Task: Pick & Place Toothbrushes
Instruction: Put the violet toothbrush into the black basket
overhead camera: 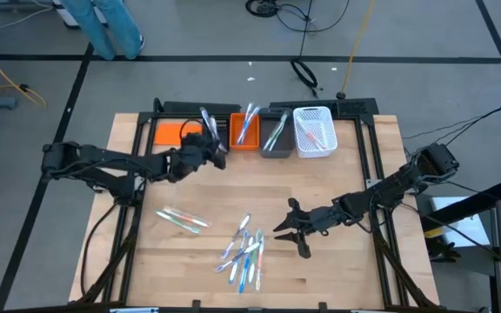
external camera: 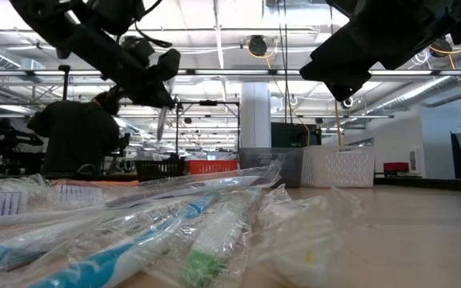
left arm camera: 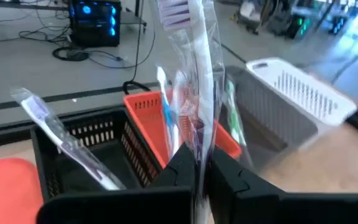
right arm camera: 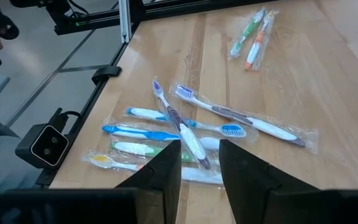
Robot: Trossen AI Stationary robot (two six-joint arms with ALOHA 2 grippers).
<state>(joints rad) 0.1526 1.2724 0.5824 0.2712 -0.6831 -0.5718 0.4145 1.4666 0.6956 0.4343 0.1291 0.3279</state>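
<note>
Clear-wrapped brush (left arm camera: 194,81) is clamped in left gripper (overhead camera: 205,149) at upper centre by black bin (overhead camera: 200,130), so centre over it before release; right gripper (overhead camera: 292,228) part-open, empty, beside pile (overhead camera: 243,248)

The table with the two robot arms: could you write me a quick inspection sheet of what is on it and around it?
Surface: wooden table, black frame rails along its sides.
Job's things: pile of wrapped toothbrushes near the front; wrapped pair apart to its left; others stand in the orange bin, grey bin and white bin.
Clutter: orange pad by the black bin.
Grippers: left gripper shut on a wrapped toothbrush by the bins; right gripper open, beside the pile.
Cables: black and yellow cables on the floor.
Surroundings: a person's legs behind the table.
</note>
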